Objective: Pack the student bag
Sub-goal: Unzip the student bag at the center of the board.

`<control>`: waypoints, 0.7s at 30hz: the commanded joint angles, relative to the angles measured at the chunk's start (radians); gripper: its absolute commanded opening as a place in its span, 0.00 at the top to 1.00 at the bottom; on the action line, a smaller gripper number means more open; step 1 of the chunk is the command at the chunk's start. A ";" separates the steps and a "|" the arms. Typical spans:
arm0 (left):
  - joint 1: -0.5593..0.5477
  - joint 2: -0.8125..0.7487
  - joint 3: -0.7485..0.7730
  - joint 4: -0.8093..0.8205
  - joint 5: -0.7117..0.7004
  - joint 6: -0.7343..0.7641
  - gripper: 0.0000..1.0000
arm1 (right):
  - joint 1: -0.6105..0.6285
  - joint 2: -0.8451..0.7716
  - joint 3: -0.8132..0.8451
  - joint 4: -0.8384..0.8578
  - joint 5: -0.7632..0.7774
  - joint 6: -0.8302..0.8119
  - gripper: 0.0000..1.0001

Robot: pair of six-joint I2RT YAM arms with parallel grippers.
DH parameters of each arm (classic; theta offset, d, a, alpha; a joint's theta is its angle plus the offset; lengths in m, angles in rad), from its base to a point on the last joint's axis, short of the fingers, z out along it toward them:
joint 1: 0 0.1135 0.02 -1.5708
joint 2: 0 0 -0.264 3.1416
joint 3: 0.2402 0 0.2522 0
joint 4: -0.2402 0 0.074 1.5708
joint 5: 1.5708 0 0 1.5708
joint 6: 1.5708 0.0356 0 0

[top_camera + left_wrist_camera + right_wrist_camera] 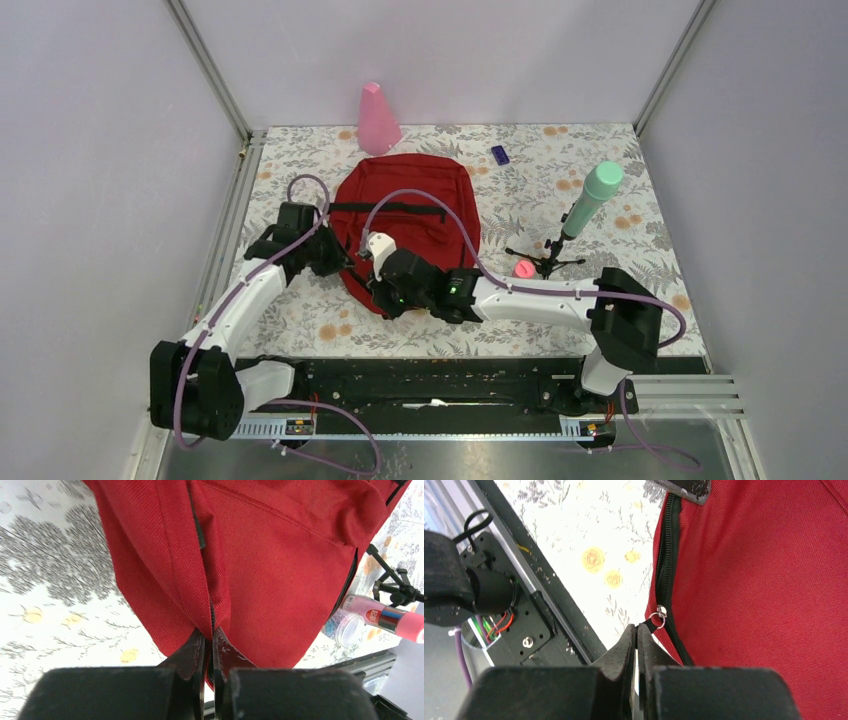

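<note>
Pinching the student bag [405,172] from both sides on my floral table.
I'm looking at a flower-print tabletop [560,150] boxed in by pale lilac walls [90,150]. There's a pink cone [377,120] at the far edge and a green-topped stand [590,200] off to the right. The dark red bag lies flat mid-table, a little left of centre. My left gripper [209,640] is clamped on a fold of red fabric along the bag's left seam. My right gripper [637,630] is closed on the black zipper pull [651,623] at the bag's near edge, silver ring just past the fingertips.
</note>
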 commanded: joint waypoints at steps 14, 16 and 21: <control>0.151 0.142 0.283 -0.056 -0.119 0.297 1.00 | 0.012 0.087 0.104 -0.090 0.045 -0.032 1.00; 0.154 0.155 0.296 -0.063 -0.119 0.311 1.00 | 0.012 0.085 0.096 -0.094 0.043 -0.033 1.00; 0.154 0.168 0.300 -0.062 -0.106 0.312 1.00 | 0.012 0.077 0.081 -0.084 0.035 -0.019 1.00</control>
